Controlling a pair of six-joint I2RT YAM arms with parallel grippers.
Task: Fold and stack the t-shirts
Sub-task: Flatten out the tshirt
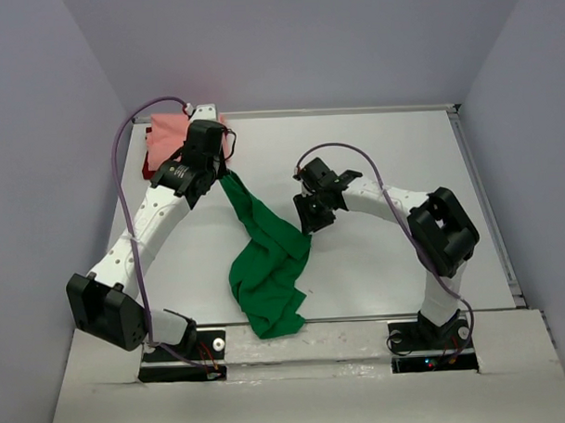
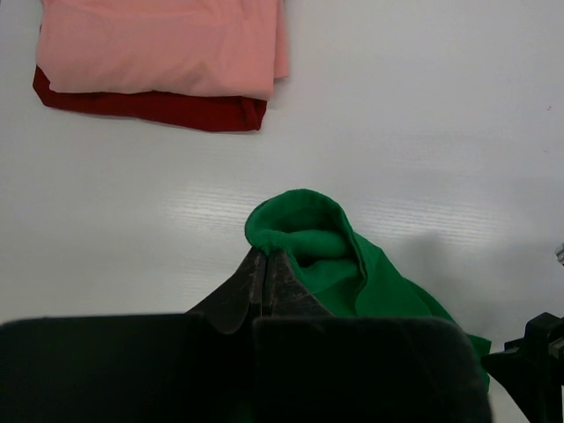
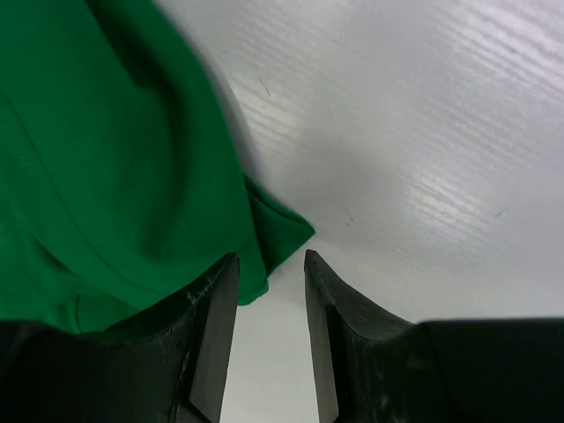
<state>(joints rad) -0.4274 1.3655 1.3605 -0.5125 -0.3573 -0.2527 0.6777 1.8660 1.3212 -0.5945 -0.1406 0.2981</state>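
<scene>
The green t-shirt [image 1: 271, 268] hangs in a long crumpled strip from my left gripper [image 1: 224, 174] down to the table's near edge. In the left wrist view the left gripper [image 2: 267, 253] is shut on a folded edge of the green shirt [image 2: 352, 264]. My right gripper [image 1: 310, 215] is at the strip's right side. In the right wrist view it [image 3: 271, 257] stands open, with a corner of the green cloth [image 3: 106, 159] just ahead of its fingertips. The salmon pink shirt [image 2: 159, 44] lies folded on the dark red shirt [image 2: 176, 110] at the back left corner [image 1: 168, 132].
The white table [image 1: 405, 263] has a raised rim along its right side [image 1: 487, 214] and back. Grey walls close in on three sides. A purple cable [image 1: 123, 161] loops off the left arm beside the folded stack.
</scene>
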